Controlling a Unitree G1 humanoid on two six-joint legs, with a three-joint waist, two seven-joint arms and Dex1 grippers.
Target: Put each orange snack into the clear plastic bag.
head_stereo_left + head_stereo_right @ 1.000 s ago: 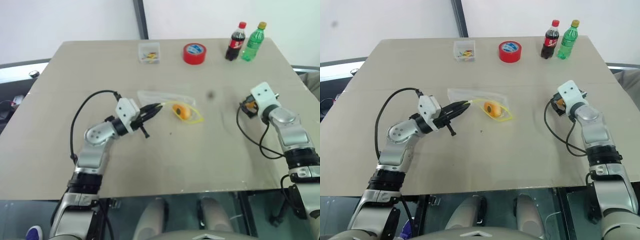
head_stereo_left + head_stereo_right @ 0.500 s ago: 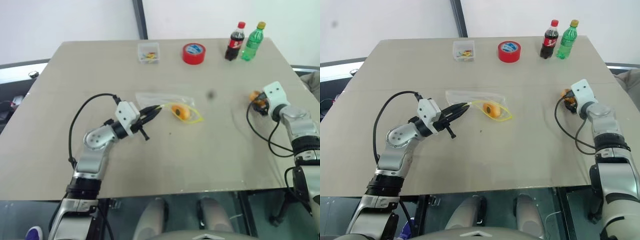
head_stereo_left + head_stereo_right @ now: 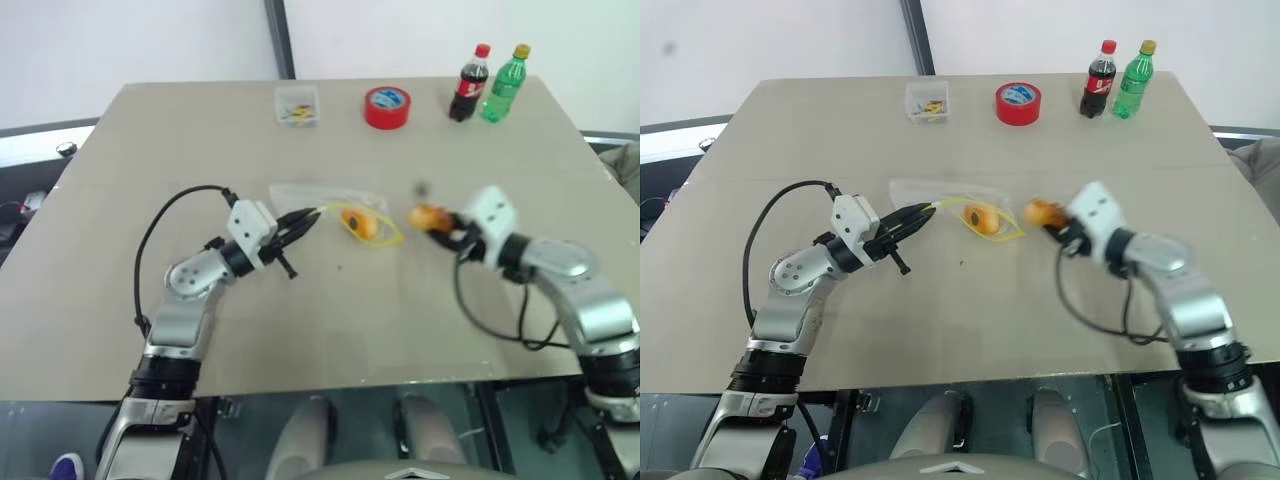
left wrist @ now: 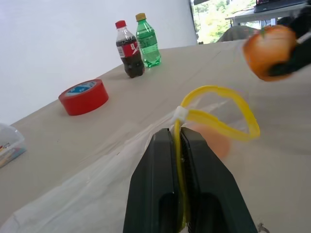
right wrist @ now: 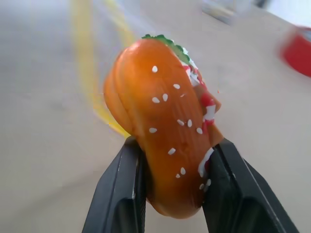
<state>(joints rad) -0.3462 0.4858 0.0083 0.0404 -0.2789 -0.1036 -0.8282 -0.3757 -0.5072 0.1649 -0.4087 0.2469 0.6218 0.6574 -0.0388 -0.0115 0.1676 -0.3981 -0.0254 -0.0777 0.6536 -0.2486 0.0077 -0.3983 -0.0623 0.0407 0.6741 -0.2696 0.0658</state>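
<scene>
A: Clamping one orange snack, right gripper hangs beside clear plastic bag; second snack lies inside.
B: Left gripper pinches the bag's yellow strip above tan table; white wall behind.

Held item: small orange burger-shaped snack with sesame-speckled bun, clamped between two black fingers
Behind it: blurred yellow strip on beige table

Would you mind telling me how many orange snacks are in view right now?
2. One snack lies inside the clear bag, whose yellow strip the left gripper pinches. The other snack is held in the right gripper, beside the bag's mouth.
</scene>
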